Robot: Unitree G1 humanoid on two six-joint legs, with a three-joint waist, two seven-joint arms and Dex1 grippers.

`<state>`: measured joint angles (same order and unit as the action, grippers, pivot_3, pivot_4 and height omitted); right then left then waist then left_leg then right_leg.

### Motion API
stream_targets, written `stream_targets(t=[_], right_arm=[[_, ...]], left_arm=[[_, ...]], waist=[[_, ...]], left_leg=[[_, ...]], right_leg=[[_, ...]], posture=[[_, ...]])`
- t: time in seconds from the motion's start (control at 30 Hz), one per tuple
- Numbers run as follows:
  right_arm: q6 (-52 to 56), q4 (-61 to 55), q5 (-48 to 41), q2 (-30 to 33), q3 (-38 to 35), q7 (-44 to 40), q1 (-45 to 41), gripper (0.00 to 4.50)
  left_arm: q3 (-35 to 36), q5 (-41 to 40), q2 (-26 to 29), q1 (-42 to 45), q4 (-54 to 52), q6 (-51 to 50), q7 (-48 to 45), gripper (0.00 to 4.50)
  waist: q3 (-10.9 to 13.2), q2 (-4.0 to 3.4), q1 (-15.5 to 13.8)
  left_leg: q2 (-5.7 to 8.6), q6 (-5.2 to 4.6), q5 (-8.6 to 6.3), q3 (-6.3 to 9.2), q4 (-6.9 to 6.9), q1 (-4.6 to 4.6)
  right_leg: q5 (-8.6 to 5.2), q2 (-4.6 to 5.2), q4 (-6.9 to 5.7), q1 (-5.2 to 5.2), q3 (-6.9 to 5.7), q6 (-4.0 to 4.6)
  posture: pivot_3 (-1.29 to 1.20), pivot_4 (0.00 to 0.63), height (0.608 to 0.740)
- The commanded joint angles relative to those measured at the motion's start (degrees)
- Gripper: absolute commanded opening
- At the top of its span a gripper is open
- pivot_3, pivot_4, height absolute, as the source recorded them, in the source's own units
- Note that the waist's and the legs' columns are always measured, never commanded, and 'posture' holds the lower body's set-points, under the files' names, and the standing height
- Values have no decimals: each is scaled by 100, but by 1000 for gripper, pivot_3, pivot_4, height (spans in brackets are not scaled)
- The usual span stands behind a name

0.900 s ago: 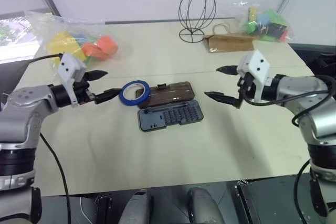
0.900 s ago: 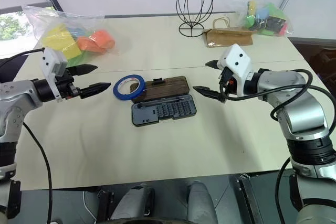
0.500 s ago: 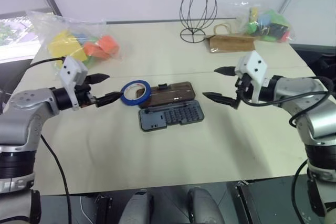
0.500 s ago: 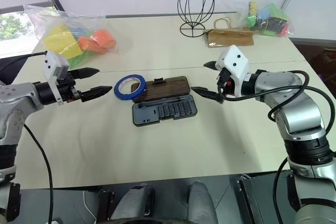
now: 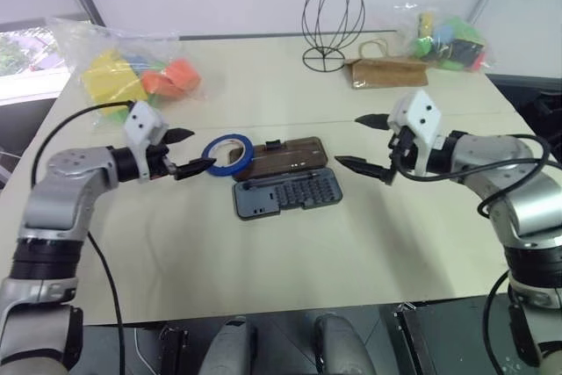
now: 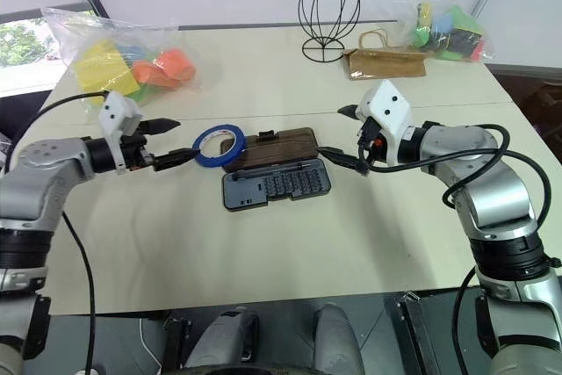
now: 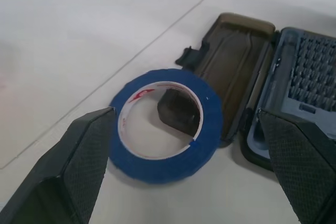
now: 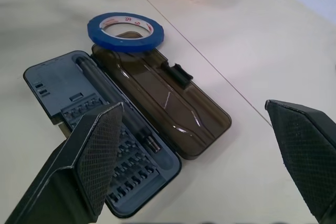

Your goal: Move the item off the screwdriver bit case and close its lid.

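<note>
The screwdriver bit case [image 5: 285, 195] lies open mid-table, dark grey, with rows of bits. Its smoky-brown lid [image 5: 283, 157] is folded flat behind it, latch tab on the far edge. The item, a blue ring of tape [image 5: 228, 154], rests over the lid's left corner; that corner shows through the ring's hole [image 7: 178, 111]. My left gripper [image 5: 197, 150] hovers open just left of the tape, its fingers [image 7: 79, 166] on either side of it. At the case's right end, my right gripper [image 5: 351, 140] hangs open and empty.
A black wire globe stand [image 5: 331, 19] and a brown paper bag [image 5: 386, 72] sit at the back. A clear bag of coloured toys [image 5: 132, 76] lies back left, another [image 5: 443, 39] back right. A seam crosses the table [image 5: 263, 287] behind the case.
My left gripper has moved right, up close to the tape. My right gripper has edged left toward the case's end. Tape and case have not moved.
</note>
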<state>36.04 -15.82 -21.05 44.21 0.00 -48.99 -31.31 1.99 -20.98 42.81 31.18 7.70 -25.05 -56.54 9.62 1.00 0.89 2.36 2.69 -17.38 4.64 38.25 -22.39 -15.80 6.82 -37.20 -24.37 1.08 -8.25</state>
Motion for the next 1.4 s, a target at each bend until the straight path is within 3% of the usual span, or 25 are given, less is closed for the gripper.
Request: stream_targets(t=[0.03, 0.27, 0.4, 1.4], right_arm=[[-85, -234, 39, -52, -27, 117, -18, 4500], [-24, -454, 27, -208, -12, 388, 154, 4500], [65, -644, 3, -262, -43, 523, 301, 4500], [8, -623, 112, -380, 86, 774, 303, 4500]], left_arm=[[-334, 375, -237, 498, 662, 549, -173, 4481], [-608, 863, -709, 1408, 2290, 1231, -317, 4481], [-664, 1086, -944, 1631, 2674, 1405, -285, 4481], [-1039, 1793, -1315, 977, 1797, 732, 459, 4481]], waist=[[0, 0, 2], [0, 0, 31], [0, 1, 29], [-2, 1, 22]], left_leg=[[0, 0, 0, 1, 0, 0], [0, 0, 0, 2, 0, -1], [1, 0, 0, 2, 2, -2], [1, 0, 0, 6, 6, -2]], right_leg=[[0, 0, 0, 0, -2, 0], [0, -2, -2, -1, -7, 0], [0, -1, -2, 0, -8, -1], [0, -1, -5, 1, -8, -1]], posture=[[0, 150, 740], [0, 150, 740], [0, 150, 740], [0, 150, 740]])
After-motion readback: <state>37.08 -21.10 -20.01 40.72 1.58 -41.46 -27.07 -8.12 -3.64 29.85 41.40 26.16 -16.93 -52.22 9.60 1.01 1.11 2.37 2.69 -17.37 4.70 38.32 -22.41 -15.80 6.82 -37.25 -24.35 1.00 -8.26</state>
